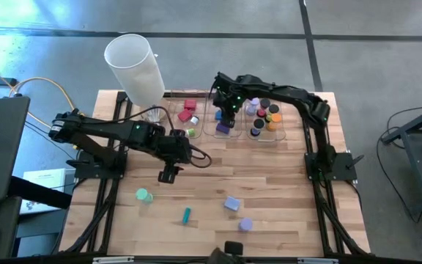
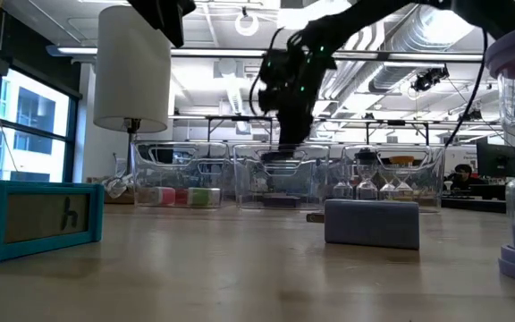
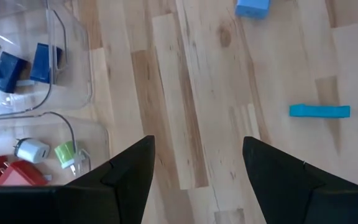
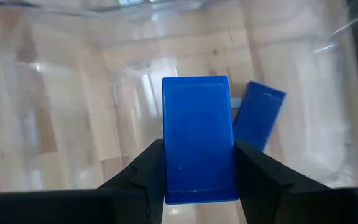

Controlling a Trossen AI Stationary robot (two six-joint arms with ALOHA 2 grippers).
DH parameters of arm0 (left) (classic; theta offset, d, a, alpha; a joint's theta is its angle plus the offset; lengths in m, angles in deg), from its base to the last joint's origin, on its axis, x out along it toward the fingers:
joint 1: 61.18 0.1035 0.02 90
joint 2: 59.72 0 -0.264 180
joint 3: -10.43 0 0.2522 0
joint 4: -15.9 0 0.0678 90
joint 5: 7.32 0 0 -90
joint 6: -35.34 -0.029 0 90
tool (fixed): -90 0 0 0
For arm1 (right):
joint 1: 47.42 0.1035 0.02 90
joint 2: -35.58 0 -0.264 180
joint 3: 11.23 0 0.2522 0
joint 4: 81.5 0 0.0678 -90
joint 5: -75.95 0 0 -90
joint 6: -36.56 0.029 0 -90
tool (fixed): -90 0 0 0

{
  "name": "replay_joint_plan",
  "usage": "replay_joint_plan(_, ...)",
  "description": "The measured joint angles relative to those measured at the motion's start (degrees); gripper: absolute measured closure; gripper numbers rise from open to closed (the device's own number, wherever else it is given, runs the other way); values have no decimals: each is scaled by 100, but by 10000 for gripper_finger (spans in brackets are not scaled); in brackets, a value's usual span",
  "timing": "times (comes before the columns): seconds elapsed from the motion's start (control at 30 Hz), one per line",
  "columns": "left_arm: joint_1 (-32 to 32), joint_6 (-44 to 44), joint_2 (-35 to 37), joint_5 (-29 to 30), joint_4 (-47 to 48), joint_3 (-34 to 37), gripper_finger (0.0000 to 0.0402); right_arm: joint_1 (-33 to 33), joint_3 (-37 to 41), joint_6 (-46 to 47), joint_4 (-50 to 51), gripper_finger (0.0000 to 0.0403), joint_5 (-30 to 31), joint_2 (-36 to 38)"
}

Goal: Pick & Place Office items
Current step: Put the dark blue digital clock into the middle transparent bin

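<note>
My right gripper (image 1: 226, 119) is over the middle clear bin (image 1: 212, 130) at the table's far side, shut on a blue block (image 4: 197, 143). A second blue block (image 4: 260, 115) lies on that bin's floor. My left gripper (image 1: 168, 174) hangs open above bare wood near the table's middle, holding nothing. On the near part of the table lie a green sand timer, a teal stick (image 1: 187, 215), a lavender block (image 1: 231, 204) and a lavender sand timer. My right gripper pinches the blue block by its two long sides (image 4: 168, 168) between its two fingers, at the end nearer the wrist. The fingers slant down from above and lie along the block. The block's free end (image 4: 195, 84) reaches past the fingertips, over the bin's floor.
A left bin (image 1: 176, 116) holds red blocks, and a right bin (image 1: 278, 134) holds sand timers with black, orange and other coloured caps. A tall white cylinder (image 1: 134, 66) stands at the far left corner. Bare wood lies between the bins and the loose pieces.
</note>
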Motion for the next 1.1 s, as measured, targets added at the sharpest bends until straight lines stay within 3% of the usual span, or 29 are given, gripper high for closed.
replay_joint_plan(0.3,-1,-219,20,2,271,0,167,-156,0,9,-125,263,-91,-614)
replay_joint_plan(1.1,-1,-65,118,17,433,2,167,-143,7,-125,-28,263,359,-813)
